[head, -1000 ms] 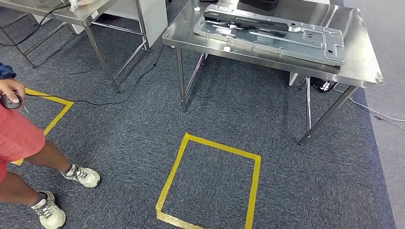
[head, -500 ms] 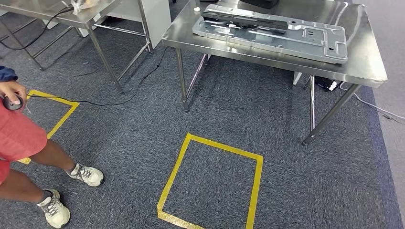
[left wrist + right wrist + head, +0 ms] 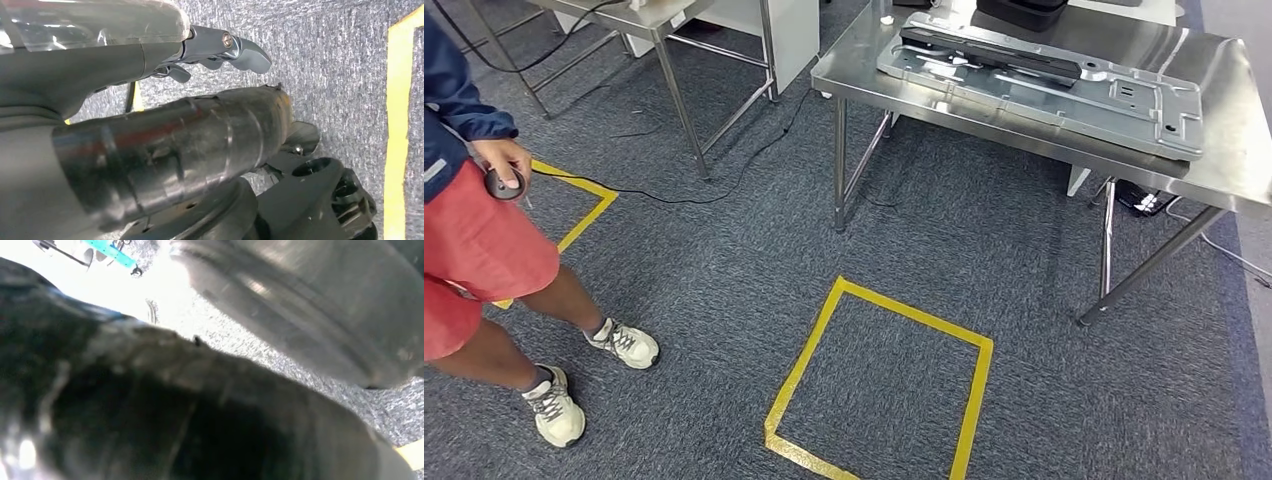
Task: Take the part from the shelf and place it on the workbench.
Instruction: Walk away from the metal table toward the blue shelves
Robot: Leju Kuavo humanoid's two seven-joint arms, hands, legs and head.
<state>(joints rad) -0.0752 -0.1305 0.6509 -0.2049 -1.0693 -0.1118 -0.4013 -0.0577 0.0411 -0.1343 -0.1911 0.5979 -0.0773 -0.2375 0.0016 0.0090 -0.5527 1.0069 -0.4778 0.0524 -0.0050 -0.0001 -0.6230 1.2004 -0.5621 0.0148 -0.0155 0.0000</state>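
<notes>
The workbench (image 3: 1224,175), at one o'clock in the head view, carries a long grey metal part (image 3: 1064,85) lying flat on its steel top; whether that is the task's part cannot be confirmed, and no shelf or container is identifiable. In the left wrist view the left hand (image 3: 220,50) appears to hold nothing; whether its fingers are spread cannot be told, nor the right hand's from its blurred view. Judged step: walking; keep arms tucked, staying clear of the person (image 3: 474,230) at nine o'clock and the cable (image 3: 674,198) across the carpet.
</notes>
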